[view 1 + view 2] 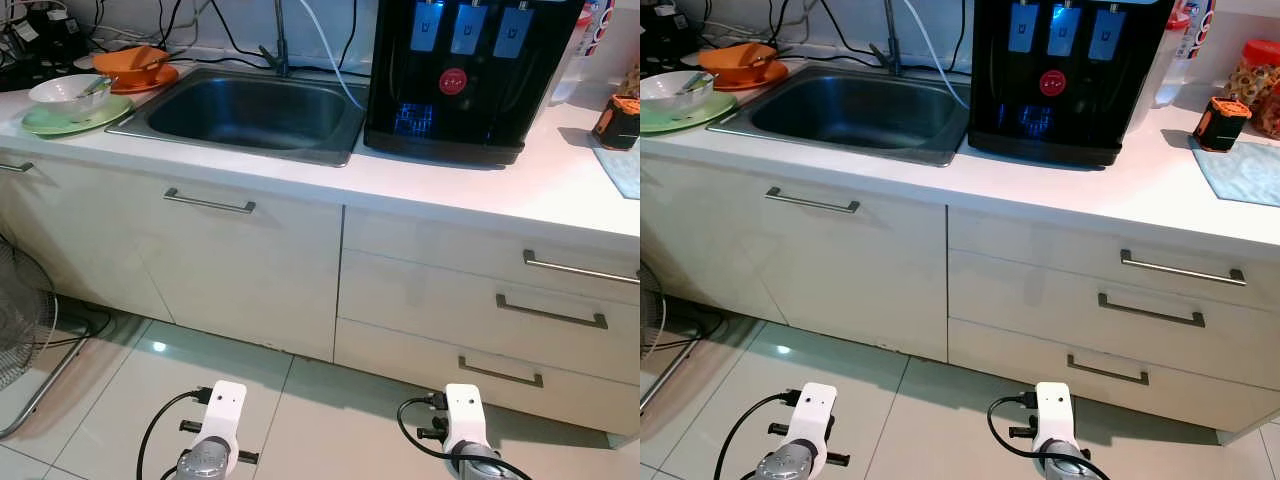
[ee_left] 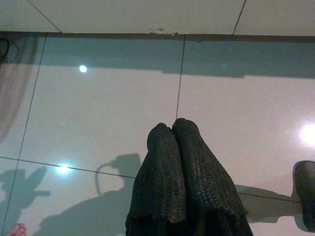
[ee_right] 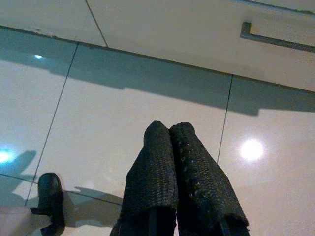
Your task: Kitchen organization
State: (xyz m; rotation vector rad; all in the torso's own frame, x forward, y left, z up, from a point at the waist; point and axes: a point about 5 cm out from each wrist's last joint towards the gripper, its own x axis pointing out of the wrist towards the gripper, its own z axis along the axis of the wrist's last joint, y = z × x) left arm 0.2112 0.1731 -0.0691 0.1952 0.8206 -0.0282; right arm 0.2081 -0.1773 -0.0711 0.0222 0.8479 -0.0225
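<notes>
A white bowl (image 1: 68, 94) sits on a green plate (image 1: 75, 117) on the counter's far left, left of the steel sink (image 1: 245, 110). Behind them an orange bowl (image 1: 130, 62) rests on an orange plate (image 1: 150, 80). Both arms hang low over the floor tiles in front of the cabinets. In the left wrist view my left gripper (image 2: 172, 129) is shut and holds nothing. My right gripper (image 3: 168, 130) is likewise shut and empty above the tiles, near the bottom drawer.
A black water dispenser (image 1: 465, 75) stands right of the sink. An orange-black small object (image 1: 1220, 123), a light blue cloth (image 1: 1245, 170) and a snack jar (image 1: 1252, 75) lie at the counter's right end. A fan (image 1: 22, 330) stands on the floor at left. Drawers (image 1: 550, 312) fill the right cabinet.
</notes>
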